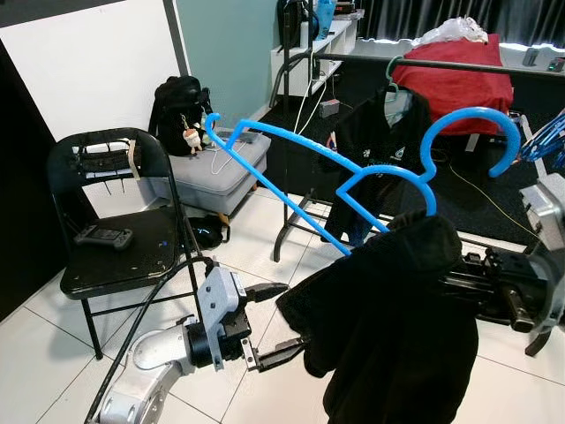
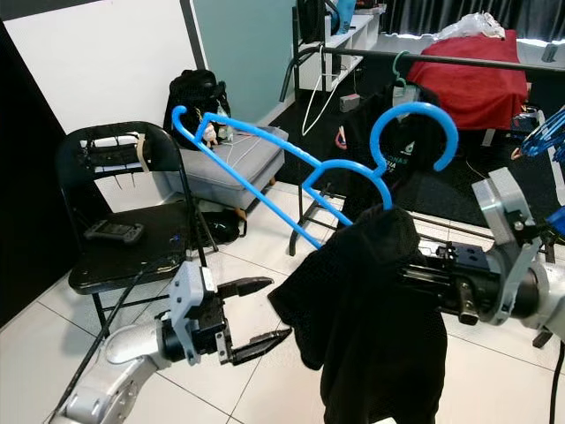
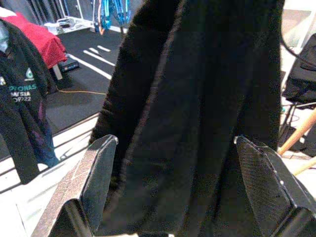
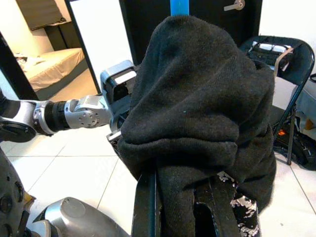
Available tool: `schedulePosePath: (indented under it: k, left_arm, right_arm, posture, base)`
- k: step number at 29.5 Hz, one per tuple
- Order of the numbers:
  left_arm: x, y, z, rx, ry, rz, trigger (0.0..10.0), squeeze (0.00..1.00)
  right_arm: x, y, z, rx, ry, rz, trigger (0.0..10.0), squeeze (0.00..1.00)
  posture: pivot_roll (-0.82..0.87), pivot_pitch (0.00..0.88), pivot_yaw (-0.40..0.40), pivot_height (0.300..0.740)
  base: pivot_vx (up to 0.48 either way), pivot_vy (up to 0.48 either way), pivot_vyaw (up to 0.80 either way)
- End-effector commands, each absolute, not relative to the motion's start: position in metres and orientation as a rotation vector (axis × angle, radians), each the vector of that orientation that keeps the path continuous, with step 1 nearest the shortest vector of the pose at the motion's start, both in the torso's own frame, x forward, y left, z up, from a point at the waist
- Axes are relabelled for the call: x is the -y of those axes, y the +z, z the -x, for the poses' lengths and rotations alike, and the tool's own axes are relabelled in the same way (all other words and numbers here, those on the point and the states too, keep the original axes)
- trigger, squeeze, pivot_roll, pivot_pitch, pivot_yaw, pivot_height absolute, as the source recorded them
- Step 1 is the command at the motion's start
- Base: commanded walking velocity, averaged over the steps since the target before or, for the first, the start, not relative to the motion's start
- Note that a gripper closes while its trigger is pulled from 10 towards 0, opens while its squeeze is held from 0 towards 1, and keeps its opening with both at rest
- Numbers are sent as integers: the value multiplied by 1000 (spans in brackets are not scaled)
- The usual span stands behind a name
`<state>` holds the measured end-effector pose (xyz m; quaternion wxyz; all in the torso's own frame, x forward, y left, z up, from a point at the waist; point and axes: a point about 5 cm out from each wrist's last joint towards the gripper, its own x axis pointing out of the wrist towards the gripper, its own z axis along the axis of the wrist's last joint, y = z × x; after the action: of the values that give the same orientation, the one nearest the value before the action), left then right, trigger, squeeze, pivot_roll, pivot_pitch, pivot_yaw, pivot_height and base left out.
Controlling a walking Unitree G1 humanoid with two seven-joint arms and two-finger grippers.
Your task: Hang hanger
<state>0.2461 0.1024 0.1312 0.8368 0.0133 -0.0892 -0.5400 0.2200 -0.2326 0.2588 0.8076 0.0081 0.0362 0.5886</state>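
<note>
Beyond the white tile floor (image 1: 265,221), the clothes rail (image 1: 441,64) stands ahead. The right hand (image 2: 415,265) clenches the blue hanger (image 1: 353,177) under a black garment (image 1: 388,318), hook up. The left hand (image 1: 274,322), fingers spread, reaches toward the cloth.

The garment (image 1: 397,327) hangs over the hanger (image 1: 353,177), draped across the right gripper (image 4: 180,197). Left of the garment sits the left gripper (image 1: 275,322), fingers spread at its edge. Farther left stands the chair (image 1: 115,221). Behind the garment runs the clothes rail (image 1: 424,64).
</note>
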Motion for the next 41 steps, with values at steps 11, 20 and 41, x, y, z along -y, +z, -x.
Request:
schedulePosePath:
  k: [11,20,41]
  left_arm:
    - [-103,133,-247,197,-1155,-35,2431,0]
    - [-100,126,-233,126,-1294,25,0,0]
    - [-135,130,-260,118,-1140,-241,0,0]
  right_arm:
    - [225,271,-212,-45,1330,12,10000,0]
    - [225,274,-214,-37,1326,22,10000,0]
    - [242,254,-209,-243,1251,134,10000,0]
  posture:
    - [-177,0,44,740]
    - [-177,0,44,740]
    - [-181,0,44,740]
  base:
    - [0,0,0]
    - [0,0,0]
    - [0,0,0]
